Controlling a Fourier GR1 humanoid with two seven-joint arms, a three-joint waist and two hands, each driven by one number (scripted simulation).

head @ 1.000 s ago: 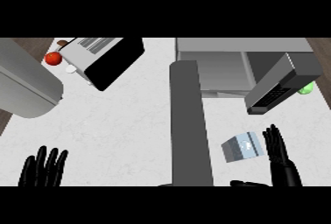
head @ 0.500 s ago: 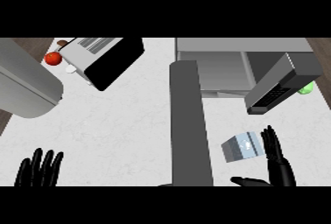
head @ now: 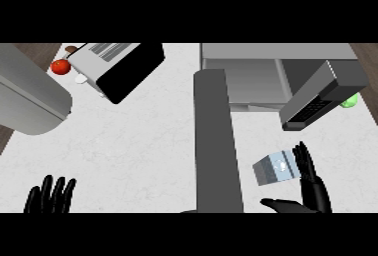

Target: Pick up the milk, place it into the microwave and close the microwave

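White counter, small grey-blue milk carton

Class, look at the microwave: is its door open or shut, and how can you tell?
Open. The microwave's door swings out from the body, leaving the cavity visible. The milk lies outside, on the counter.

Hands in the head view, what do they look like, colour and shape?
Both are plain black, with slim, segmented fingers and no markings or cables showing. The right hand shows long narrow fingers and a shorter thumb that branches off low down. Of the left hand only the finger tops show, rounded at the tips, above the lower edge. The forearms are cut off below, so their look cannot be told.
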